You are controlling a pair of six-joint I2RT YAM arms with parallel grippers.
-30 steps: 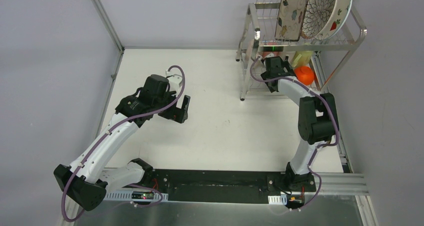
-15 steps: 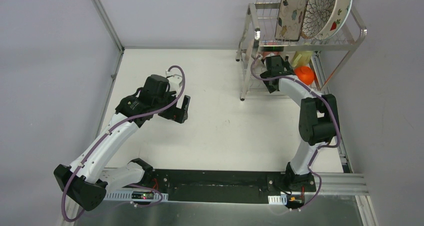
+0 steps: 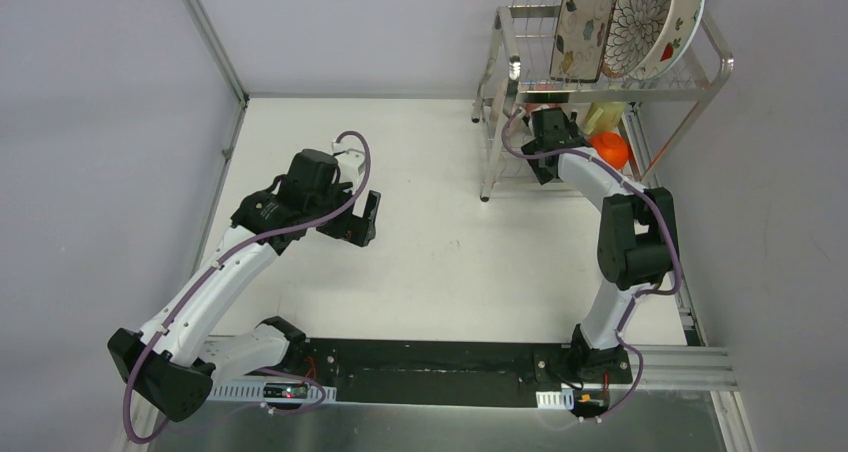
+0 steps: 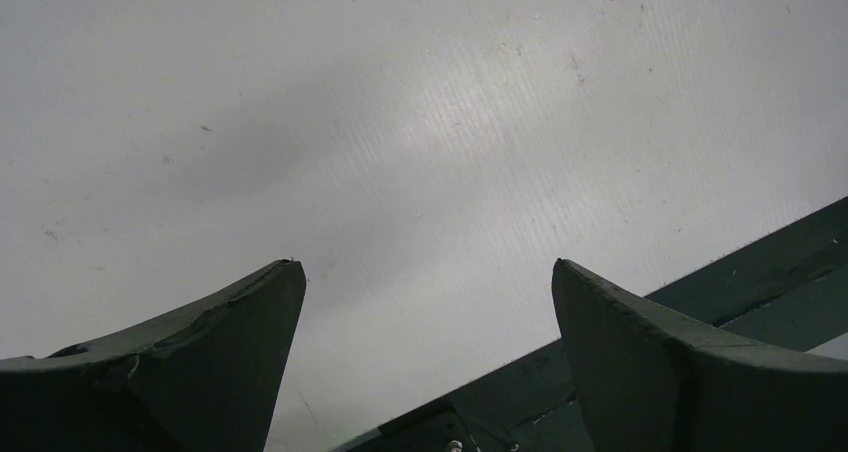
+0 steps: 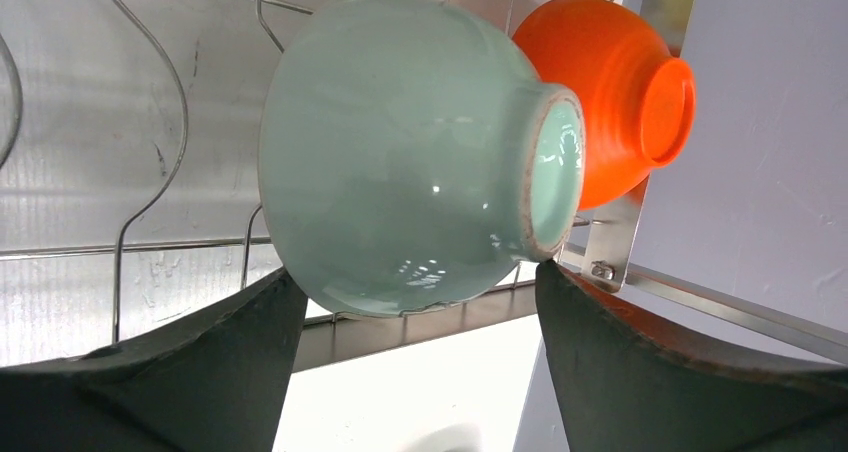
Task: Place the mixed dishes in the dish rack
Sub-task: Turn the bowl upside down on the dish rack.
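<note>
Moved: the right arm has eased slightly deeper toward the dish rack (image 3: 716, 77); the left arm is where it was.
Right claw (image 5: 420, 272): inside the rack's lower tier, fingers wide apart with the pale green bowl (image 5: 400, 152) between them. One tip is at the bowl's wall, the other at its foot ring. I cannot tell whether it pinches or only flanks the bowl.
Left claw (image 4: 428, 264): spread wide, nothing between the fingers, hanging over the bare white surface (image 3: 430, 252), well apart from the rack.
Bowls, two seen: the pale green one lies on its side on the wire lower shelf. The red-orange bowl (image 5: 620, 102) is also on its side, just behind it and touching.
Plates, three: floral rectangular plate (image 3: 580, 22), brown-petal round plate (image 3: 640, 17) and strawberry white plate (image 3: 685, 17) stand upright side by side in the upper shelf's slots.
Cups, one seen: a yellow cup (image 3: 597, 119) on the lower tier, mostly hidden.
Rack, one: far right corner of the surface.
</note>
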